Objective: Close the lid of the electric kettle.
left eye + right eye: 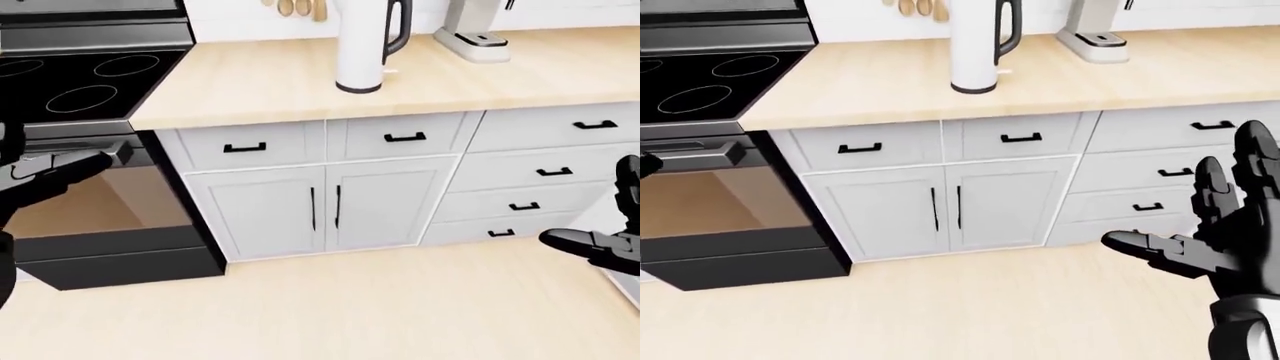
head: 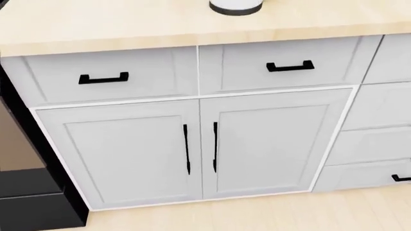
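The white electric kettle (image 1: 362, 46) with a black handle stands on the light wooden counter (image 1: 260, 82) near the top middle of the left-eye view; its top and lid are cut off by the frame. Only its base (image 2: 235, 6) shows in the head view. My right hand (image 1: 1215, 225) is open with fingers spread, low at the right of the right-eye view, far below the counter. My left hand (image 1: 45, 169) is open at the left edge of the left-eye view, in front of the oven.
A black stove (image 1: 70, 82) with an oven (image 1: 95, 217) stands at the left. White cabinets and drawers (image 1: 330, 202) with black handles run below the counter. A white appliance (image 1: 475, 37) stands right of the kettle. Wooden utensils (image 1: 300, 7) hang at the wall.
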You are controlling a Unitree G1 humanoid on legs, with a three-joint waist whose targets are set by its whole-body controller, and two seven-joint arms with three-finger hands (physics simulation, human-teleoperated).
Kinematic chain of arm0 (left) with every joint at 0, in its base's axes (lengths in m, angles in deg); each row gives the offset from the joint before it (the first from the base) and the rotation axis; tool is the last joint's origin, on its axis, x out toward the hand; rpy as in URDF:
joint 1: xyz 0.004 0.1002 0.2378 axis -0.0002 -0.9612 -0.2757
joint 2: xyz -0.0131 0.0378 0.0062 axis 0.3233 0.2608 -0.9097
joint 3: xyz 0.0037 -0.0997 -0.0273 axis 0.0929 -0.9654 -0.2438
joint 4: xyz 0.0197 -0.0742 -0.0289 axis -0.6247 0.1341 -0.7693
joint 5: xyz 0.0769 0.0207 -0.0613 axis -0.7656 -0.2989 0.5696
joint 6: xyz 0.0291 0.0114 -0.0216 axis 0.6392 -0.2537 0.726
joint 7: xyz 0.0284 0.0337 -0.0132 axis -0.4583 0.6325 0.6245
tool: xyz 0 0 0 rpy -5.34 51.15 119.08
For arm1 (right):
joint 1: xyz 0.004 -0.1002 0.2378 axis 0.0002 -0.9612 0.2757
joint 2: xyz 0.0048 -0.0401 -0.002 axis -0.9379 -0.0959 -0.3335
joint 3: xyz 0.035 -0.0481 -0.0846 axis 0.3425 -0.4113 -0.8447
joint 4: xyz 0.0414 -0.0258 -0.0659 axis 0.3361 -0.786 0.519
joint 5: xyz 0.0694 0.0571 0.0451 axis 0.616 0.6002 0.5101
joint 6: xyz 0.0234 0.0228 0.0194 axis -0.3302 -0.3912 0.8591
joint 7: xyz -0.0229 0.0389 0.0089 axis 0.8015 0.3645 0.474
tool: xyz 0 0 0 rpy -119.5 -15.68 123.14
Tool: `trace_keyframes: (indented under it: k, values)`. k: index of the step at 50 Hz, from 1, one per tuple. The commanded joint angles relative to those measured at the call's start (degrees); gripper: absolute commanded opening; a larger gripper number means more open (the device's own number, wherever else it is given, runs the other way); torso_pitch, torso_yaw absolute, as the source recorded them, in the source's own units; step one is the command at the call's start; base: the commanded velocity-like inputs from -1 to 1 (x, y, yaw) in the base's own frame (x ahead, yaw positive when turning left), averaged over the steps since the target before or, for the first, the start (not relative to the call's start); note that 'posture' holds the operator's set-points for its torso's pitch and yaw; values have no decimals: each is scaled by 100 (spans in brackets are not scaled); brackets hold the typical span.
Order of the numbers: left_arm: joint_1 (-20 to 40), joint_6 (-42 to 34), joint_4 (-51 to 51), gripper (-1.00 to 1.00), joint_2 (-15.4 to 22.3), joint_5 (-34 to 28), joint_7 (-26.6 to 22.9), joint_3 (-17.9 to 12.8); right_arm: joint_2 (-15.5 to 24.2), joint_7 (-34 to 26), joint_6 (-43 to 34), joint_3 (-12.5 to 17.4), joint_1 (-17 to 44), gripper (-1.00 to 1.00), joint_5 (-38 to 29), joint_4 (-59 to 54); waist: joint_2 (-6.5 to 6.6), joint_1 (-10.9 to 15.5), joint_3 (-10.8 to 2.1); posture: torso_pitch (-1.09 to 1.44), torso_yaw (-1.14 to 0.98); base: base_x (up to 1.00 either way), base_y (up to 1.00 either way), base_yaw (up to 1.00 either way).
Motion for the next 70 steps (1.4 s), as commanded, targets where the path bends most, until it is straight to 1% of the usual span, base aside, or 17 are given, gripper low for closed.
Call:
trace_keyframes:
  k: [1, 11, 13, 22, 26, 27, 29, 36, 40, 42, 50, 54, 56, 64, 67, 68, 70]
  values:
    - [101, 226, -74, 100, 127, -73, -37, -136, 85, -26, 230, -27, 97, 100, 0, 208, -63, 21, -79, 0, 0, 32, 0, 0]
    - [116, 193, -98, 100, 119, -60, -22, -151, 61, -46, 280, -67, 93, 100, -39, 164, 568, -118, -240, 0, 0, 33, 0, 0]
    - [103, 216, -86, 100, 105, -86, -39, -133, 70, -28, 210, -53, 116, 100, -15, 211, 612, -67, -29, 0, 0, 33, 0, 0]
    - [118, 130, -131, 100, 182, 25, 16, -212, 68, -36, 273, -62, 112, 100, -26, 170, 263, 94, -75, 0, 0, 32, 0, 0]
    - [109, 151, -134, 100, 175, 13, 12, -194, 84, -8, 191, -29, 135, 100, 18, 232, -222, 126, -241, 0, 0, 33, 0, 0]
    - [102, 167, -125, 100, 165, -3, 3, -183, 65, -15, 241, -61, 116, 100, -10, 208, 22, 72, -145, 0, 0, 33, 0, 0]
    - [104, 167, -124, 100, 170, -7, -4, -190, 67, -2, 237, -87, 134, 100, -14, 207, -93, 40, -83, 0, 0, 33, 0, 0]
    - [101, 168, -114, 100, 163, -11, -5, -195, 73, 31, 182, -56, 145, 100, 50, 234, 207, -84, -53, 0, 0, 33, 0, 0]
    - [106, 161, -110, 100, 174, 1, -5, -205, 68, 37, 196, -70, 133, 100, 45, 231, 723, -118, -321, 0, 0, 33, 0, 0]
    - [98, 191, -89, 100, 167, -27, -19, -190, 81, 56, 147, -66, 155, 100, 65, 257, 647, -73, -35, 0, 0, 32, 0, 0]
    - [100, 254, -27, 100, 140, -89, -60, -160, 32, 39, 296, -174, 109, 100, -35, 170, 281, 102, -96, 0, 0, 33, 0, 0]
    - [95, 261, -36, 100, 119, -116, -74, -150, 8, 33, 303, -187, 104, 100, -56, 174, -203, 121, -361, 0, 0, 31, 0, 0]
    - [87, 266, -38, 100, 111, -122, -81, -153, 8, 46, 255, -178, 116, 100, -41, 213, -119, 84, -31, 0, 0, 30, 0, 0]
    - [100, 192, -74, 100, 166, -29, -43, -229, 22, 26, 277, -153, 125, 100, -45, 184, 265, -91, -72, 0, 0, 29, 0, 0]
    - [102, 219, -55, 100, 168, -47, -46, -208, 34, 29, 285, -161, 140, 100, -51, 157, 701, -102, -229, 0, 0, 28, 0, 0]
    - [95, 242, -34, 100, 154, -66, -55, -193, 55, 48, 226, -149, 165, 100, -23, 191, 522, -44, -160, 0, 0, 27, 0, 0]
    - [109, 242, -28, 100, 163, -68, -51, -185, 70, 150, 193, -153, 209, 100, -71, 180, 631, -24, -65, 0, 0, 20, 0, 0]
